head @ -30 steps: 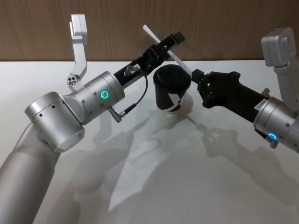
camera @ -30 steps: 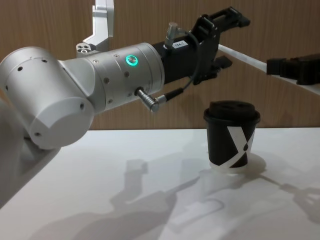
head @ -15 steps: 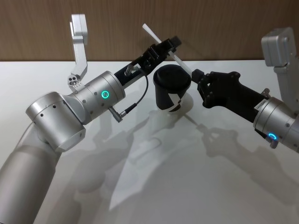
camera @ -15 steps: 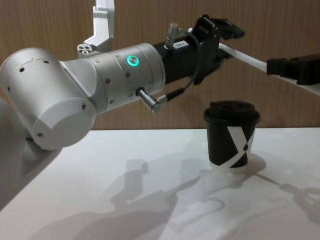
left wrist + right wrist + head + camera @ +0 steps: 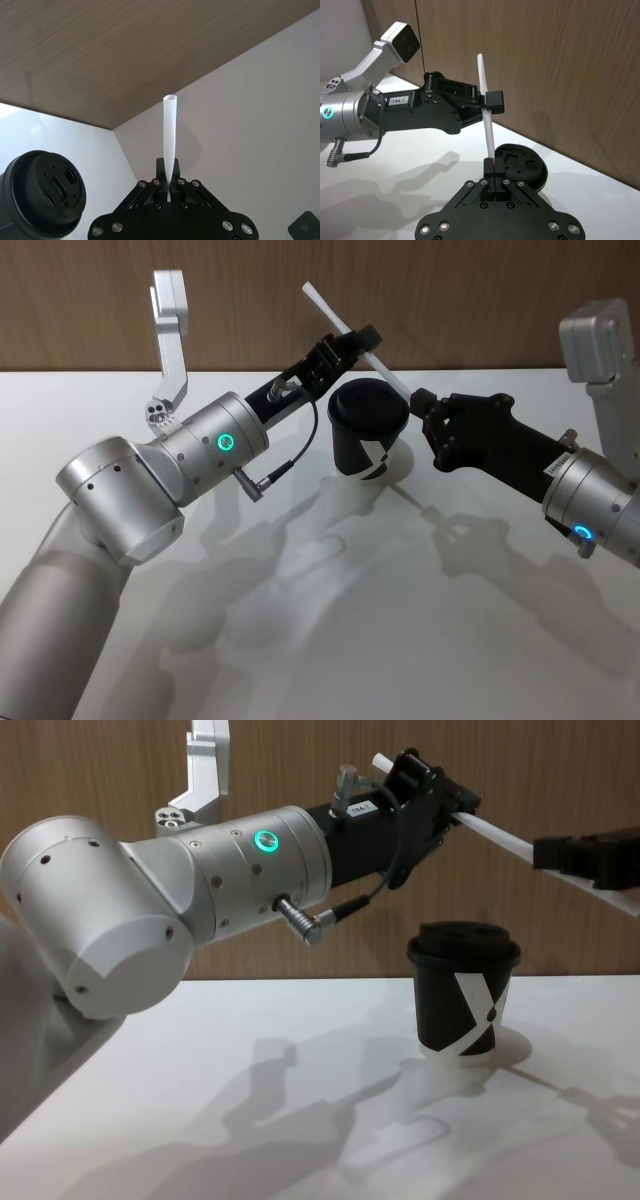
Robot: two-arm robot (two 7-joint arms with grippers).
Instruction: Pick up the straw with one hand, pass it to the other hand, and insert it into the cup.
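The white straw [image 5: 325,308] hangs slanted in the air above the black lidded cup [image 5: 365,430], held near its middle and at its lower end. My left gripper [image 5: 352,338], on the silver arm with the green ring, is shut on the straw near its middle. My right gripper [image 5: 418,400], the plain black one, is shut on the straw's lower end, just right of the cup's lid. In the chest view the straw [image 5: 495,830] runs from the left gripper [image 5: 455,805] to the right gripper [image 5: 545,853], above the cup [image 5: 465,990]. The cup stands upright on the table.
The white table [image 5: 400,620] spreads open in front of the cup. A wooden wall [image 5: 480,300] closes the back. A silver bracket [image 5: 168,330] rises behind my left arm.
My left gripper's fingers have closed from wide open onto the straw. The straw's free end has tipped slightly upward. The right gripper and the cup have stayed put.
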